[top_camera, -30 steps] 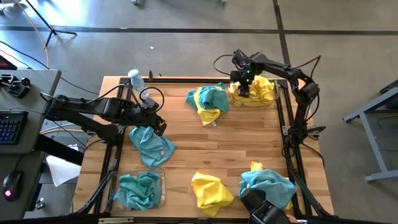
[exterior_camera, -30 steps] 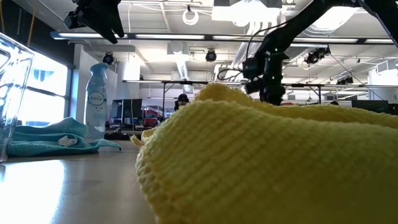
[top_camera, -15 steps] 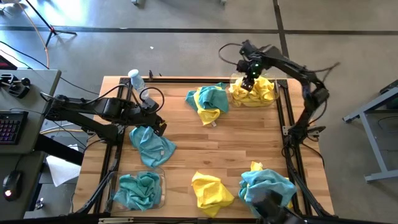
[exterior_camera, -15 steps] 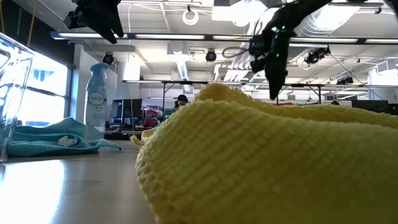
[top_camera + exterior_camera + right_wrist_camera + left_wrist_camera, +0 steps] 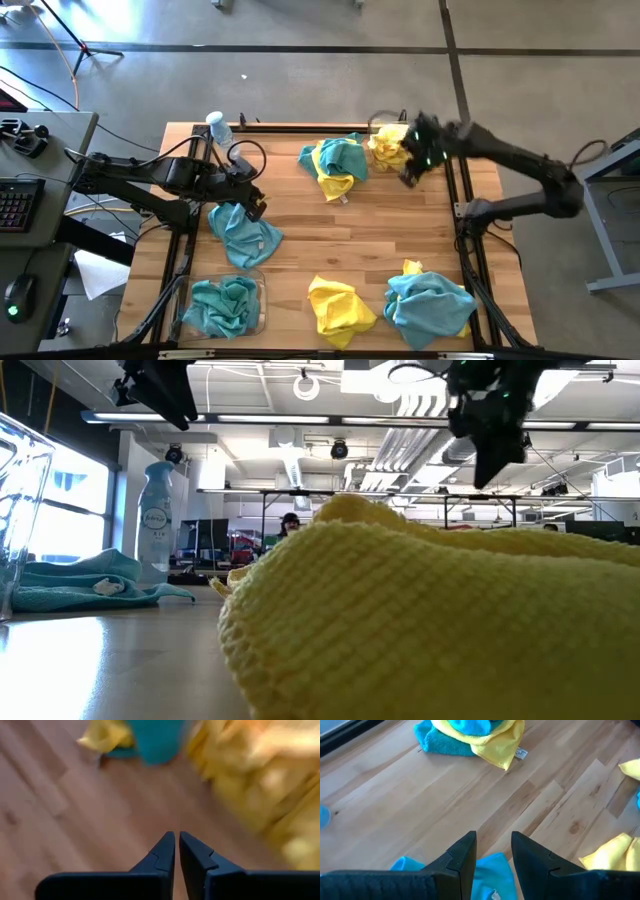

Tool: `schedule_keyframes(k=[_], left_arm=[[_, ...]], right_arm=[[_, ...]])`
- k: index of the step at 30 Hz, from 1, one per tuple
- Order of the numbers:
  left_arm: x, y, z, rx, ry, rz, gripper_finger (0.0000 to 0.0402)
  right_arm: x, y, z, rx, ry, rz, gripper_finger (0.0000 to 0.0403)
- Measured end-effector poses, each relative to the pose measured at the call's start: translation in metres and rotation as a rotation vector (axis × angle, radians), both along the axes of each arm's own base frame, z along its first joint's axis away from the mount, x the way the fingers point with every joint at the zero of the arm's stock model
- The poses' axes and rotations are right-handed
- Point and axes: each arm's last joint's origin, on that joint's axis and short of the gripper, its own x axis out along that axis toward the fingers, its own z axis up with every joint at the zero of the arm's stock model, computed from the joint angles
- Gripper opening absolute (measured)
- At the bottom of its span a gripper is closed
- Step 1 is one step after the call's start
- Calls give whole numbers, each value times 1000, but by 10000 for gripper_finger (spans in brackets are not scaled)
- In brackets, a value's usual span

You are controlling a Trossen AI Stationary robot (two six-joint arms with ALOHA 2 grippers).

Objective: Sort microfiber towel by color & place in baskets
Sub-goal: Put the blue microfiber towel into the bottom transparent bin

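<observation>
Low view is mostly blocked by a close yellow towel [image 5: 400, 620], hiding the tabletop behind it. Right wrist view is smeared: the yellow towels [image 5: 260, 785] have no clear outline. Right arm [image 5: 500, 160] is motion-blurred in the high view. Near-left basket [image 5: 20, 520] is wholly in frame in the high view.

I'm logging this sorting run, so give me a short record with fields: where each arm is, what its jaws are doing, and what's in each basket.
left gripper: above a loose teal towel at the table's left, jaws part open, holding nothing
right gripper: near the far right basket, jaws nearly shut, empty
far right basket: yellow towels
near left basket: teal towels
unsorted: mixed pile far centre, yellow towel near centre, teal-on-yellow pile near right
</observation>
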Motion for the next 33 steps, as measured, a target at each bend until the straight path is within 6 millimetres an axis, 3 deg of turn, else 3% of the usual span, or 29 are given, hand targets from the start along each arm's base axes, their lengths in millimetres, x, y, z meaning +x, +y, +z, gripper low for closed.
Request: schedule_keyframes(k=[7, 17, 25, 33], left_arm=[[5, -3, -5, -44, 31, -46, 110], [31, -38, -35, -94, 171, -150, 110], [48, -72, -41, -127, 198, -182, 110], [81, -102, -26, -107, 151, -221, 110]], right_arm=[[-14, 77, -24, 108, -42, -170, 3], [3, 171, -29, 122, -103, -207, 1], [-2, 230, -48, 234, -59, -231, 0], [-22, 255, -51, 260, -15, -170, 0]])
